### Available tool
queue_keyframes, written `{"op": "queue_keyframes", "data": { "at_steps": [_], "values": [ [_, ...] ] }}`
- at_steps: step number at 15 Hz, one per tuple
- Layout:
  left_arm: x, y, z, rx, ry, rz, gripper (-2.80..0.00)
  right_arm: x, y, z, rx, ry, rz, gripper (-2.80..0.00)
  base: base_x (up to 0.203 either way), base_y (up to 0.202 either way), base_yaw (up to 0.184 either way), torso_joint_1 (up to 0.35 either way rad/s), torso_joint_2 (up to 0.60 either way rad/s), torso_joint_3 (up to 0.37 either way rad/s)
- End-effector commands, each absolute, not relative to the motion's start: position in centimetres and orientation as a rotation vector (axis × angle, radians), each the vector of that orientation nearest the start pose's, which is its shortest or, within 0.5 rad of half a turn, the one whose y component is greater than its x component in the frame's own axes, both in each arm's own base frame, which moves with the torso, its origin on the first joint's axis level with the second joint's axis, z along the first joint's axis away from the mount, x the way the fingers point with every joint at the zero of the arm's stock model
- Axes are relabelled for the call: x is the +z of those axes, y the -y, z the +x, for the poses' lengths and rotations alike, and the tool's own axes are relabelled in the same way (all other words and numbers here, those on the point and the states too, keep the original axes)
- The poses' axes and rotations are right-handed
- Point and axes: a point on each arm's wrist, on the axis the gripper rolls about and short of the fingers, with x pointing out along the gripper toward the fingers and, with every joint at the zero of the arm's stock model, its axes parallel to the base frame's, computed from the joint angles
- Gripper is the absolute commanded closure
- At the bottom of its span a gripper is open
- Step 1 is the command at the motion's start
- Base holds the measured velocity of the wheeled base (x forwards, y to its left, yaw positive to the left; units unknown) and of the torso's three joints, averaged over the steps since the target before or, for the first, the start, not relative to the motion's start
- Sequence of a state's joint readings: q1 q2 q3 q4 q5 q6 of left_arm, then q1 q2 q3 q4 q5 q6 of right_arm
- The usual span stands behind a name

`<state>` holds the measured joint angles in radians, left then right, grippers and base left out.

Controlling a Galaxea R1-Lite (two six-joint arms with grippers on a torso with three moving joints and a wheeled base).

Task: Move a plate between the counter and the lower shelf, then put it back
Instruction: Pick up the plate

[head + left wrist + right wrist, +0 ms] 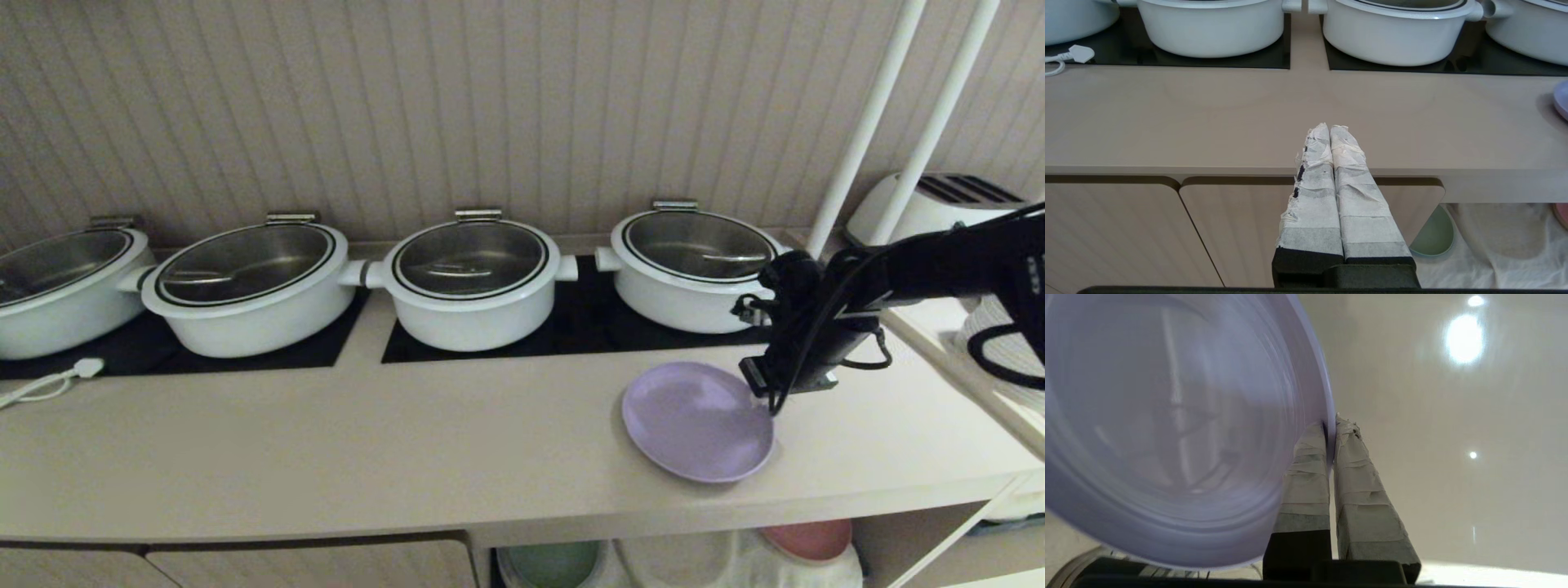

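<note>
The right gripper (763, 400) pinches the right rim of the plate (696, 420), its taped fingers (1306, 465) closed on either side of the thin lilac edge. The plate is held just above the counter (326, 441) near the front edge, extending leftward from the gripper, with the arm reaching in from the right. The lower shelf (922, 531) opens directly below and slightly toward the robot, its white cloth (735, 563) showing beside a green plate (551, 563) and a pink plate (808, 539). Any trip down likely means drawing the plate out past the counter's lip first. The left gripper (1333, 130), fingers pressed together and empty, is parked before the cabinet doors, well to the left.
</note>
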<state>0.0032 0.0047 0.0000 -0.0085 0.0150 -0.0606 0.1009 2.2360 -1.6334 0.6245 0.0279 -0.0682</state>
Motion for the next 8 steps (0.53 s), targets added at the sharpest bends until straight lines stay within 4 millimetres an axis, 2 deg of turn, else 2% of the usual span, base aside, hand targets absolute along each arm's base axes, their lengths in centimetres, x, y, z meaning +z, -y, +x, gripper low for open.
{"op": "queue_keyframes", "data": {
  "at_steps": [1, 5, 8],
  "values": [
    [7.6, 0.0, -2.3, 0.020, 0.010, -0.061, 0.00, 11.5, -4.0, 38.7, 0.146, -1.224, -0.090, 0.00, 0.000, 0.000, 0.000, 0.000, 0.00, 0.000],
    [7.6, 0.0, -2.3, 0.020, 0.008, -0.066, 0.00, 12.3, -3.9, 37.1, 0.060, -1.244, 0.034, 0.00, 0.000, 0.000, 0.000, 0.000, 0.00, 0.000],
    [7.6, 0.0, -2.3, 0.020, 0.008, -0.066, 0.00, 12.1, -3.8, 35.8, 0.049, -1.272, 0.046, 0.00, 0.000, 0.000, 0.000, 0.000, 0.00, 0.000]
  ]
}}
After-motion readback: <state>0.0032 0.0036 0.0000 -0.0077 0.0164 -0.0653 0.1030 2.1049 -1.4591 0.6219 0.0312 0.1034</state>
